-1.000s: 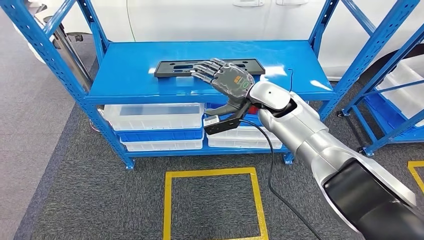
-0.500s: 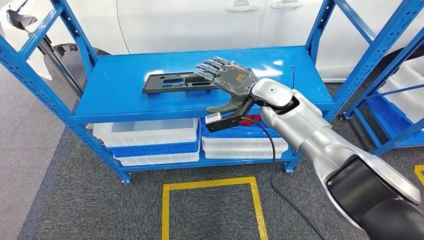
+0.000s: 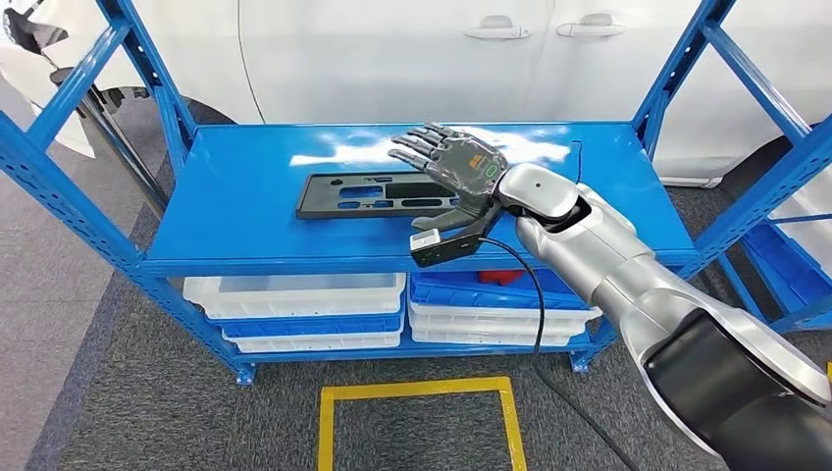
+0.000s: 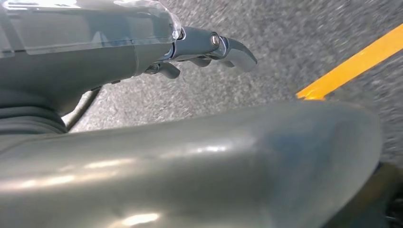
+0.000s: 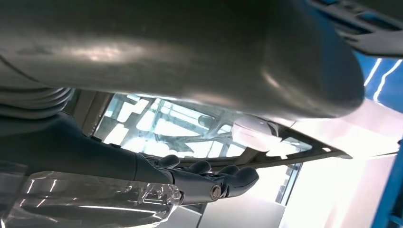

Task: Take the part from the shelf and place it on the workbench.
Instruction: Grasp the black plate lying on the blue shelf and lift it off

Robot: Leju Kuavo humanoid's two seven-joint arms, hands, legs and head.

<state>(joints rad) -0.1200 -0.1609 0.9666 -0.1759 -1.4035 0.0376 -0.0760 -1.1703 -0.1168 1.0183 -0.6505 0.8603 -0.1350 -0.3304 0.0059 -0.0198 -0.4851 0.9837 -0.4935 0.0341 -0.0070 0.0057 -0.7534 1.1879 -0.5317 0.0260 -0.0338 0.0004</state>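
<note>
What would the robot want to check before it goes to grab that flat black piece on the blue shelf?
1. Part lies flat on the shelf top: ok.
2. Right hand holds nothing, fingers spread: ok.
3. Right hand over the part's end nearer it: ok.
4. Fingers touching the part: cannot tell.
5. Shelf top around the part free of other things: ok.
6. Left hand holds nothing, near the floor: ok.
</note>
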